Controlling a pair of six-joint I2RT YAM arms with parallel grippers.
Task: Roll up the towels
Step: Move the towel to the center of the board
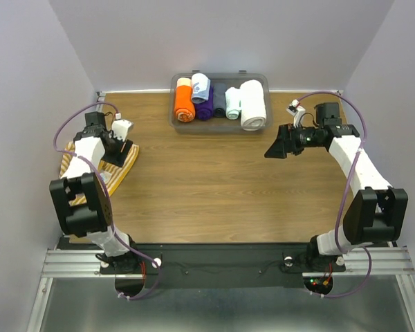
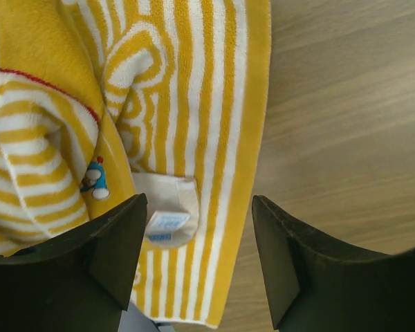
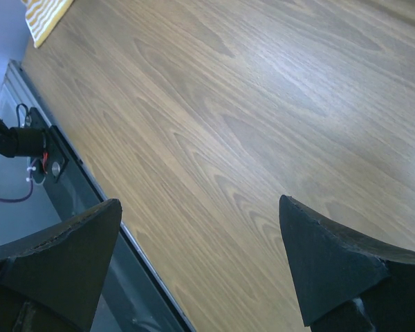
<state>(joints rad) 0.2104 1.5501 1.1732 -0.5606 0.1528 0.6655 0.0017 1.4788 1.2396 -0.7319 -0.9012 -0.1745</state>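
Observation:
The yellow-and-white striped towel (image 1: 117,168) lies crumpled at the table's left edge, partly under my left arm. In the left wrist view the towel (image 2: 187,104) fills the upper left, with a white label (image 2: 167,216) and a small cartoon figure on it. My left gripper (image 1: 122,146) is open just above the towel's right edge, holding nothing (image 2: 199,259). My right gripper (image 1: 278,146) is open and empty above bare table at the right (image 3: 200,263). A pale blue roll (image 1: 232,103) sits in the bin.
A clear plastic bin (image 1: 220,127) at the back centre holds an orange roll (image 1: 184,104), a purple roll (image 1: 205,108), a dark roll, a patterned roll and a thick white roll (image 1: 253,104). The table's near edge and metal rail (image 3: 90,187) show in the right wrist view.

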